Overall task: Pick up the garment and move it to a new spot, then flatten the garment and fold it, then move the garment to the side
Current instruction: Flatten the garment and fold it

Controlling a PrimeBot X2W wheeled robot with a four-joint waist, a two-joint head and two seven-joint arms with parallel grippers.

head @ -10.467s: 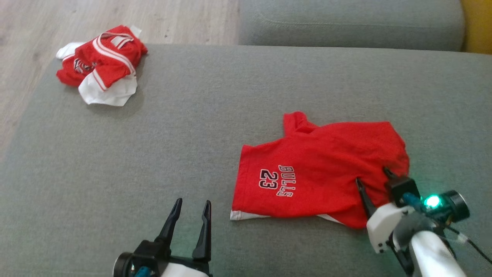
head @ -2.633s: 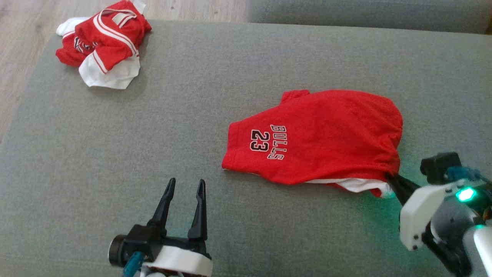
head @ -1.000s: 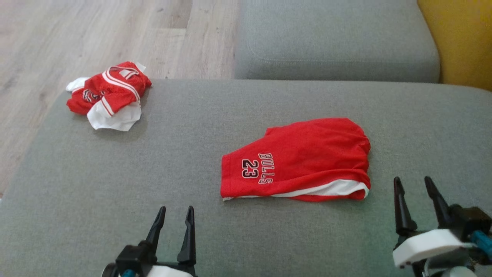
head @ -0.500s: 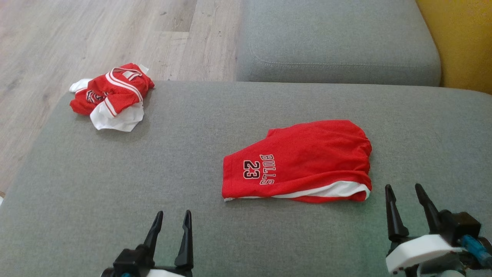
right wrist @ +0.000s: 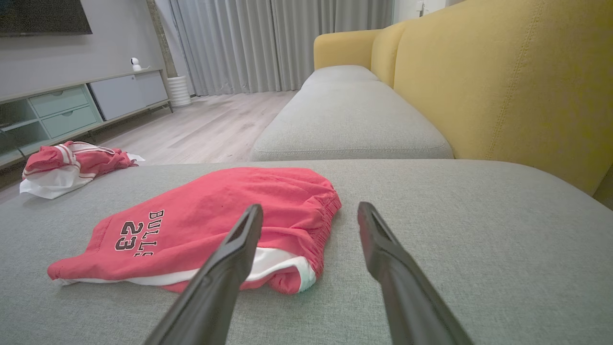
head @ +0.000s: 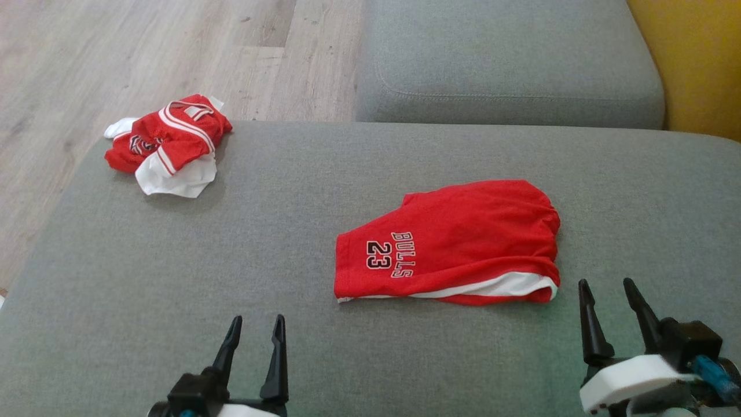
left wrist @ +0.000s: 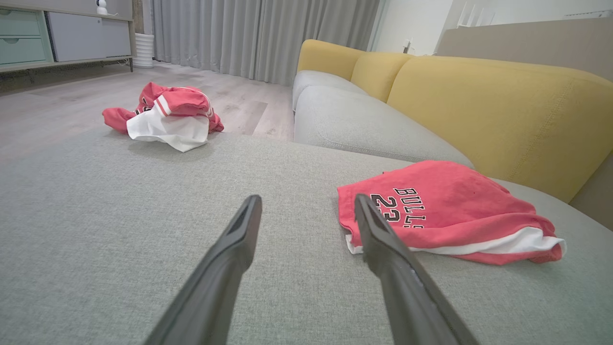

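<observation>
The folded red fabric shorts [head: 457, 243] with the "BULLS 23" print lie on the grey fabric sofa cushion [head: 145, 278], with their long axis running left to right. Both grippers are open and hold nothing. The right gripper [head: 605, 284] is near the waistband end, and the left gripper [head: 257, 318] is farther from the shorts.

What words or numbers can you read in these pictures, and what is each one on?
"BULLS": on the red shorts, near one leg hem.
"23": on the shorts, right beside "BULLS".
Dark mark on the crumpled garment: too blurred and folded to read.
</observation>
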